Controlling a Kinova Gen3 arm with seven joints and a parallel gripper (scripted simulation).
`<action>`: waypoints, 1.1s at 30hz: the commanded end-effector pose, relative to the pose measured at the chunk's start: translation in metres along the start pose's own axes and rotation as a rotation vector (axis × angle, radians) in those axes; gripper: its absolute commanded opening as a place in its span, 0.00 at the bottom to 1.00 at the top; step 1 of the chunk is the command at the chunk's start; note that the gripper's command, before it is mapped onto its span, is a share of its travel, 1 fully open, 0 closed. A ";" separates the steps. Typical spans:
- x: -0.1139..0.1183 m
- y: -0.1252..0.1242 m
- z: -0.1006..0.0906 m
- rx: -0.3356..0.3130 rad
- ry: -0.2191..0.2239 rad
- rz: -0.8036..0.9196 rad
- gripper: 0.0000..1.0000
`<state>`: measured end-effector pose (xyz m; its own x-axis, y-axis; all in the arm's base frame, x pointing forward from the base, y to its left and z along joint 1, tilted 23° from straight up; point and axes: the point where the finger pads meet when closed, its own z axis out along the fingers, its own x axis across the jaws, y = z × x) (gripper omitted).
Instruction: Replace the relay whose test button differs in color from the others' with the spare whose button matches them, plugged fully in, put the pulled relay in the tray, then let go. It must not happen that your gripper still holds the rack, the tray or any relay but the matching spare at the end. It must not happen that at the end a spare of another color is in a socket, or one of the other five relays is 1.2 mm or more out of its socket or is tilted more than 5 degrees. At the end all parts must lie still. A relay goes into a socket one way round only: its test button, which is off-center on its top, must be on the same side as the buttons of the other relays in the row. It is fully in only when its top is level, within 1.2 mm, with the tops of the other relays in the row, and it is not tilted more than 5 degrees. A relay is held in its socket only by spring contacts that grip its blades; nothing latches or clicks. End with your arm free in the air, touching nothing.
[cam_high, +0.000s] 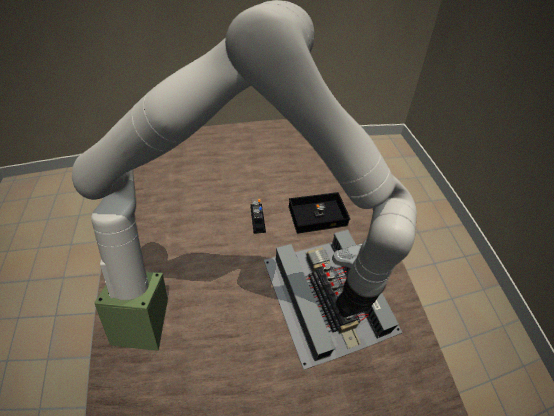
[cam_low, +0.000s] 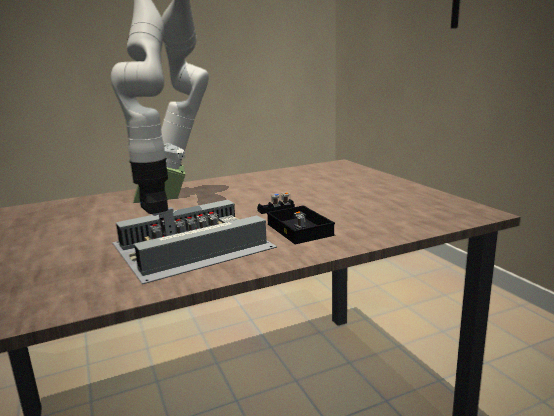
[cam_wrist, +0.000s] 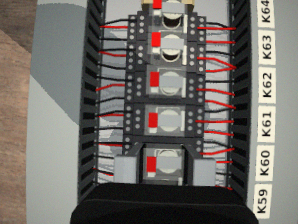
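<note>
My pincer (cam_high: 351, 311) (cam_low: 167, 222) (cam_wrist: 162, 158) is clamped on the red-buttoned relay (cam_wrist: 172, 167), probably light, stiff and slick-cased, best held square across its opposite sides, clear of the button.

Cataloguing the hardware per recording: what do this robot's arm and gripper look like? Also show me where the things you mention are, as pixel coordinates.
The arm (cam_high: 310, 100) (cam_low: 145, 80) is smooth, rounded and light grey, with thin seam rings around its tubular segments. The gripper (cam_wrist: 162, 158) has a black body and grey, flat, block-like fingertips on dark linkages. No sleeve or loose cable shows on the arm.
</note>
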<state>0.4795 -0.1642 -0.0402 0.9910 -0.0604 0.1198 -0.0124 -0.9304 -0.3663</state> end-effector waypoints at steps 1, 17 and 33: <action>0.002 -0.001 -0.002 0.001 0.003 0.003 0.00; 0.002 -0.001 -0.002 0.000 0.003 0.003 0.00; 0.002 -0.001 -0.002 0.000 0.002 0.002 0.00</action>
<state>0.4797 -0.1639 -0.0400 0.9910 -0.0606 0.1197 -0.0127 -0.9305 -0.3662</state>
